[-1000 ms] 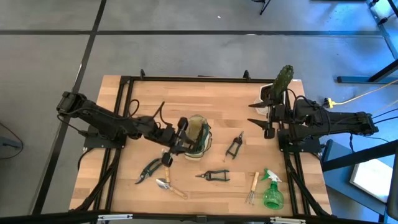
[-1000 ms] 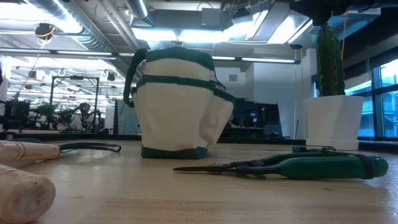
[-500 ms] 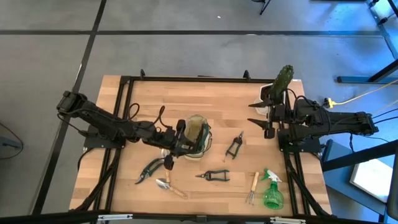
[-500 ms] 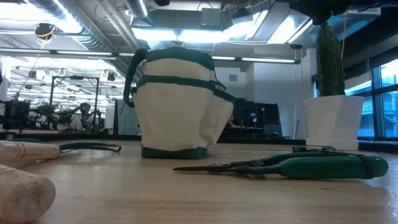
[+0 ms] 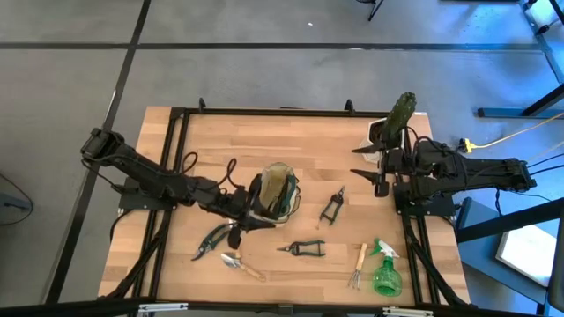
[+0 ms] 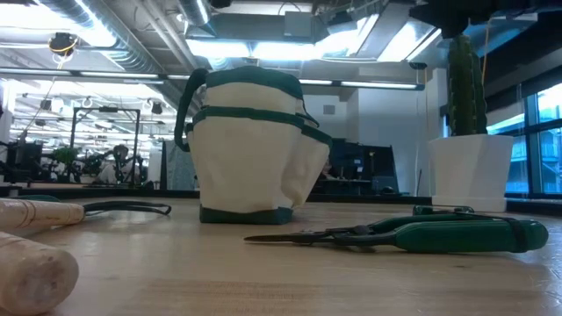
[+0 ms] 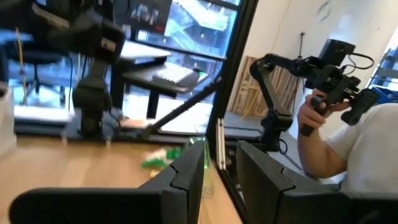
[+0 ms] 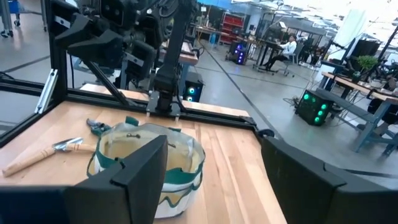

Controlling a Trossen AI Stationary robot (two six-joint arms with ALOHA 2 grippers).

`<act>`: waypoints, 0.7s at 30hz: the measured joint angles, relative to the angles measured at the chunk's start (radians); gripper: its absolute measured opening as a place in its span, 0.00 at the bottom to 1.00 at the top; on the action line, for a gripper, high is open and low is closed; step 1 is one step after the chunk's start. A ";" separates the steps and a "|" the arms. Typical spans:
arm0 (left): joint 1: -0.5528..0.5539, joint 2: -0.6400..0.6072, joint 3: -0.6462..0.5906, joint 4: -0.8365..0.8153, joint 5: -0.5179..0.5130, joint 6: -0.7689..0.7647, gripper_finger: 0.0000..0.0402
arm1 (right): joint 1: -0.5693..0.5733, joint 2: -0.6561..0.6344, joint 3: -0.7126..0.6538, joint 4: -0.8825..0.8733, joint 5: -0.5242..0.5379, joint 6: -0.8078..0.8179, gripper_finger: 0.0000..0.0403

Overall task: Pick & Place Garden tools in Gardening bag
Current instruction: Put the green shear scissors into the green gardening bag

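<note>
L gripper (image 5: 247, 220) has shifted since a sec ago: it was up against the gardening bag's (image 5: 280, 192) left side, now it sits lower, just off the bag's front-left corner, over bare table (image 5: 264, 141). R arm, bag and all tools unchanged.

L gripper state: in left wrist view its fingers (image 7: 186, 177) stand a narrow gap apart w/ nothing between them, so released, empty.

R gripper (image 5: 363, 161): waits well right of the bag, near the cactus (image 5: 401, 114) in its white pot (image 6: 470, 171). Fingers spread wide, empty; right wrist view looks past them straight at the bag.

Bag: upright at mid-table, mouth open to the top. Can't tell from above if anything is inside.

Tools, all on the table outside the bag:
- black pruners (image 5: 211, 239): front-left of bag, just beside L gripper, not touching as far as I can tell.
- trowel (image 5: 240, 264): further front of bag than the pruners, wood handle pointing right.
- green-handled shears (image 5: 301, 249): straight in front of bag; low view shows them lying flat.
- small black shears (image 5: 332, 207): just right of bag.
- hand fork (image 5: 358, 266): front-right of bag, well apart.
- green spray bottle (image 5: 384, 273): farthest front-right of bag, beside the fork, lying on its side.

Beyond the table, left wrist view shows a person (image 7: 367, 155) in a white top holding a dark controller-like device.
</note>
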 joint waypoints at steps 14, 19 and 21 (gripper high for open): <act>-0.052 0.000 0.000 -0.363 -0.028 -0.344 0.22 | 0.001 0.017 0.000 -0.096 0.000 0.051 0.65; -0.052 0.000 0.000 -0.373 -0.071 -0.490 0.22 | 0.001 0.038 0.000 -0.096 0.000 0.053 0.65; -0.052 0.000 0.000 -0.376 -0.070 -0.510 0.22 | 0.001 0.048 0.000 -0.093 0.000 0.053 0.65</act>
